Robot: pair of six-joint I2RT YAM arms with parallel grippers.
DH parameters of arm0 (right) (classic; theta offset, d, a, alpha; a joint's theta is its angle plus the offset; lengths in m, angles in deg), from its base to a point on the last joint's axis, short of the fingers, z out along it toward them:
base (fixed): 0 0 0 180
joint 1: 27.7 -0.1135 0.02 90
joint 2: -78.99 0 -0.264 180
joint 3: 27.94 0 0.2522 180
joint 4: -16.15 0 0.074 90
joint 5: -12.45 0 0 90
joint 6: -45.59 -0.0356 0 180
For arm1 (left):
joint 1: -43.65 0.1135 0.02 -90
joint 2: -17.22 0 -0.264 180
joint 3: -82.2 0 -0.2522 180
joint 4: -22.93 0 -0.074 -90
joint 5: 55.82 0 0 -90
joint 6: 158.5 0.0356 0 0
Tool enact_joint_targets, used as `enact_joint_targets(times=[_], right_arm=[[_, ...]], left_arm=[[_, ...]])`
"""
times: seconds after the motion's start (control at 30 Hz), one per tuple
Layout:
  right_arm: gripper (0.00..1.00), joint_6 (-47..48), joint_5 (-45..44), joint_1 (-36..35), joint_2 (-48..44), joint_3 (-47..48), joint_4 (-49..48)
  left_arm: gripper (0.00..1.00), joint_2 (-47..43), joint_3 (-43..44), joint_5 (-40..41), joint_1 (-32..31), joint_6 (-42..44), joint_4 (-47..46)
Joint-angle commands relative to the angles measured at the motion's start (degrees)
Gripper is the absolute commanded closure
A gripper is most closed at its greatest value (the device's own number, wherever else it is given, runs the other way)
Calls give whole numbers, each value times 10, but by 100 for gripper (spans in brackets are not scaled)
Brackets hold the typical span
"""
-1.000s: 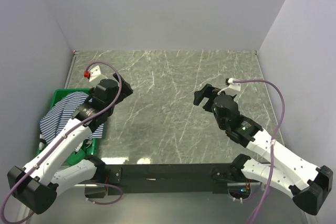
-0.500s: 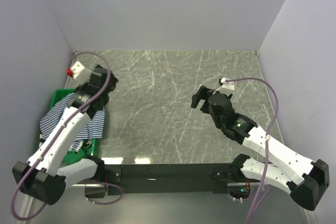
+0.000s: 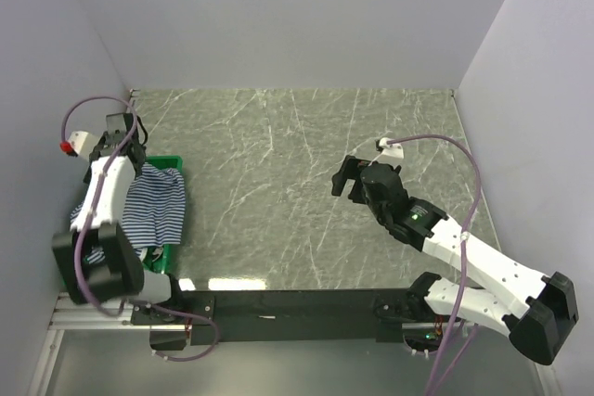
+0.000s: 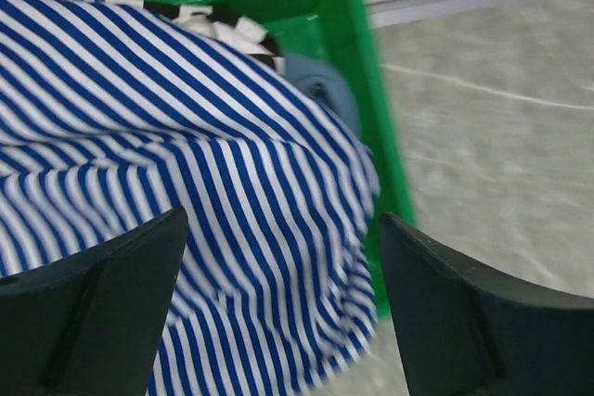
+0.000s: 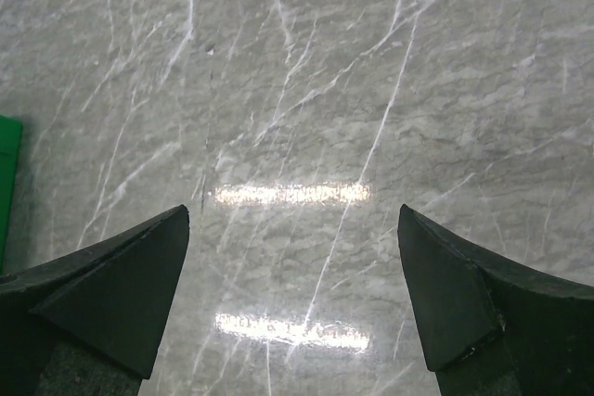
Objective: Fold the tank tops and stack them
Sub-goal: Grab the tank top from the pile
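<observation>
1. Both arms have moved in the last second. The left gripper has swung from the table side of the rigid green plastic bin to its far-left end, close to the side wall. The right gripper has crept a little toward the middle of the grey-green marbled table.
2. The left claw is released, its fingers spread wide with nothing between them. In the left wrist view it hangs over the thin navy-and-white striped cloth tank top. It appears not to be touching the cloth, though the blur leaves that unsure.
3. The right claw is likewise spread wide and empty. Its wrist camera shows only bare table below, with a sliver of the bin at the left edge.
4. The thin-striped top lies heaped on the bin and drapes over its table-side rim.
5. Beneath it, inside the bin, peek the bold black-and-white striped top and the dusty blue top. No plain green top can be made out.
6. No top lies on the table, so folding has not begun. The left arm's swing reads as lining up a first pick from the pile. The right arm seems to wait near the centre, ready to help spread whatever comes out.
</observation>
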Motion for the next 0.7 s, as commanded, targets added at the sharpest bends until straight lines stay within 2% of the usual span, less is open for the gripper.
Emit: enact_joint_targets(times=[0.0,0.17,0.27,0.3,0.37,0.4,0.5,0.67], right_arm=[[1,7,10,-2,9,23,-17],[1,7,8,-1,11,16,-20],[1,8,3,-1,9,16,-19],[1,9,-3,-2,9,16,-18],[2,11,-8,-1,6,16,-17],[2,13,-8,-2,3,15,-17],[2,14,-9,-2,-1,14,-17],[2,14,-3,-1,1,16,-20]], left_arm=[[11,78,4,-49,26,5,-27],[13,178,16,-67,34,-3,-23],[31,188,6,-69,35,-12,-29],[44,186,4,-69,35,-13,-29],[61,172,5,-66,34,-10,-28],[77,165,10,-62,34,-6,-21],[100,129,38,-44,34,15,5],[99,35,55,-41,34,56,17]])
